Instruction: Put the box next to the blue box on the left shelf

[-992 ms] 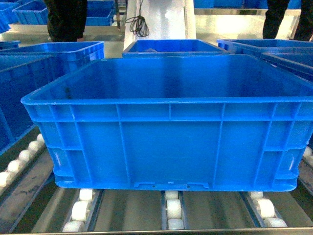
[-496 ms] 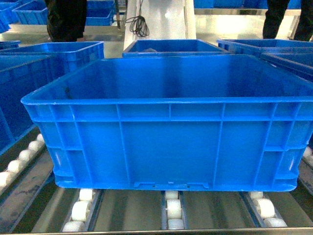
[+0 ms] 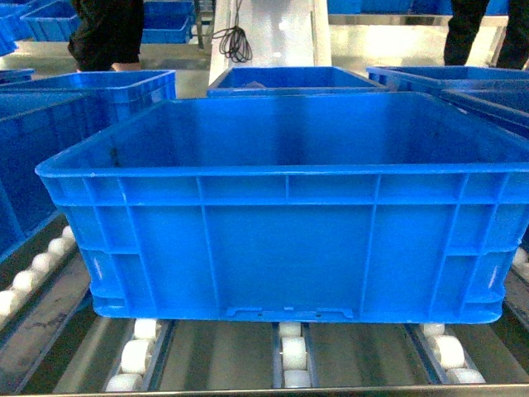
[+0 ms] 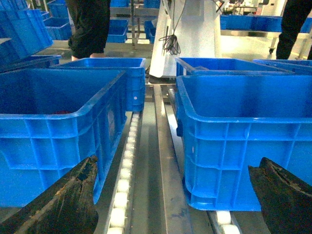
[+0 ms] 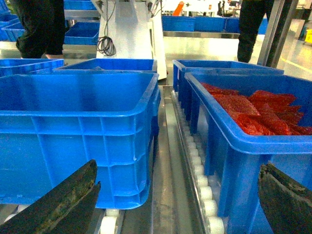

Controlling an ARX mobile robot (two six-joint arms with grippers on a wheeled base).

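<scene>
The box (image 3: 281,207) sits flat on the left shelf (image 3: 289,356), its rollers underneath, a neighbouring blue box (image 4: 53,131) just beside it. Left tool (image 4: 170,204) and right tool (image 5: 175,204) both gape wide, holding nothing — placement looks done, only retreat remains.

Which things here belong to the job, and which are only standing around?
Job:
- large bright-blue ribbed plastic crate, empty
- grey metal roller rack beneath it
- neighbouring blue plastic crate on its left
- left gripper and right gripper, both open

Not the job:
- blue crate of red bags
- black cable
- people standing behind
</scene>
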